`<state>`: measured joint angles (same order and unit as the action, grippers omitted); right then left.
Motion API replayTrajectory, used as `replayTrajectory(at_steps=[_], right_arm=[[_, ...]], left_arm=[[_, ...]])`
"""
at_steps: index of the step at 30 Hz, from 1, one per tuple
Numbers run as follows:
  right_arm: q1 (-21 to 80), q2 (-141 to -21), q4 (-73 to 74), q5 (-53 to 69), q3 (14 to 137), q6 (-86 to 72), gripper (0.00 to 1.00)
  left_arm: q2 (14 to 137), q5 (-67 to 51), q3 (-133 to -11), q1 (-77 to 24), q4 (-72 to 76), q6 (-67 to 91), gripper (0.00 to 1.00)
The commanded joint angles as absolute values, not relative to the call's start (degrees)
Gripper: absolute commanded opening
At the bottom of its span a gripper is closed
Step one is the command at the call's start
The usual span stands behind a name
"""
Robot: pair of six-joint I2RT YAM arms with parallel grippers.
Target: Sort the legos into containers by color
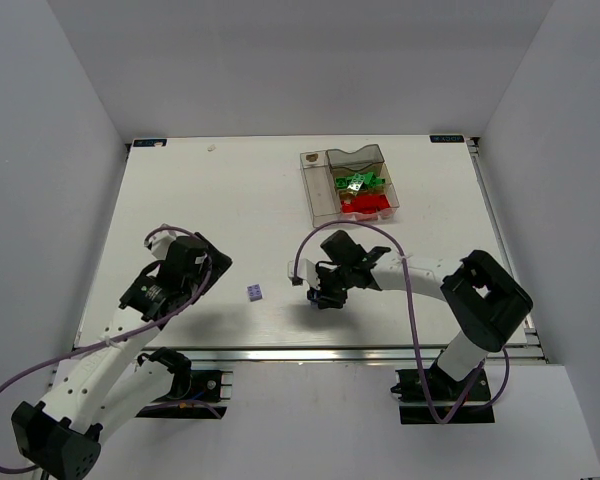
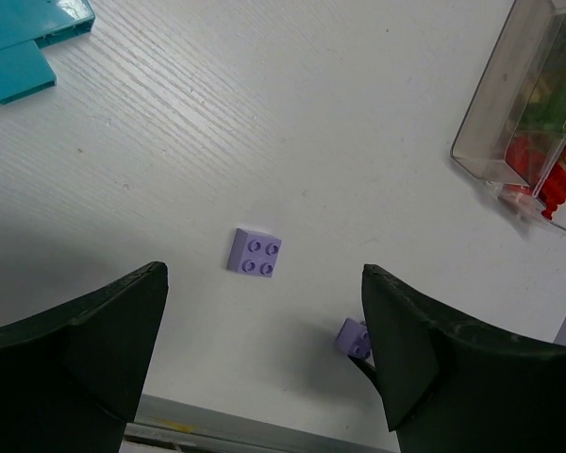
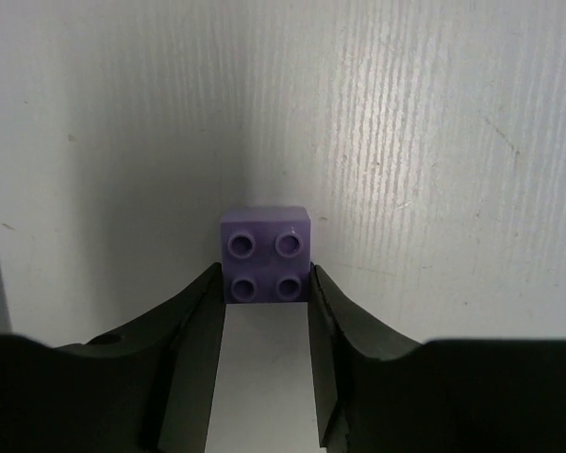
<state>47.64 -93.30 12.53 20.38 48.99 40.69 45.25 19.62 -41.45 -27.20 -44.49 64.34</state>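
My right gripper (image 3: 264, 285) is shut on a lilac lego (image 3: 264, 255), with a finger pressed on each side, low at the table surface. The top view shows this gripper (image 1: 325, 297) at front centre. A second lilac lego (image 1: 254, 292) lies loose on the table to its left. In the left wrist view it lies (image 2: 255, 253) just ahead of my open, empty left gripper (image 2: 262, 279). The held lego (image 2: 352, 337) peeks out beside the right finger there. The clear containers (image 1: 320, 200) stand at the back right and hold green (image 1: 358, 182) and red legos (image 1: 368, 204).
Teal legos (image 2: 24, 42) lie at the top left of the left wrist view. The container block's corner (image 2: 509, 104) shows at that view's right. The table's front rail (image 1: 310, 352) runs just in front of the grippers. White walls enclose the table.
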Motion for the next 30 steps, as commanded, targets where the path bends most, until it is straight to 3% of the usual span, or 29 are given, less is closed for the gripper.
replayTrajectory(at_steps=[1,10,21,30], right_arm=[[46.24,-90.88,12.66,26.27,51.05,37.54,0.00],[32.10,-92.01,10.20,27.25,68.88,24.63,0.00],[16.01,-115.38,18.71,15.05,109.38,1.69,0.00],[11.78,-127.00,14.07,8.00,119.27,0.44,0.00]], left_arm=[[45.26,18.55,-40.78,-27.25,-43.16,63.46,0.93],[45.44,15.38,-39.55,-27.25,-40.17,61.44,0.93],[48.95,12.04,-40.34,-27.77,-37.71,58.54,0.93],[50.53,10.81,-40.43,-27.77,-36.04,58.18,0.93]])
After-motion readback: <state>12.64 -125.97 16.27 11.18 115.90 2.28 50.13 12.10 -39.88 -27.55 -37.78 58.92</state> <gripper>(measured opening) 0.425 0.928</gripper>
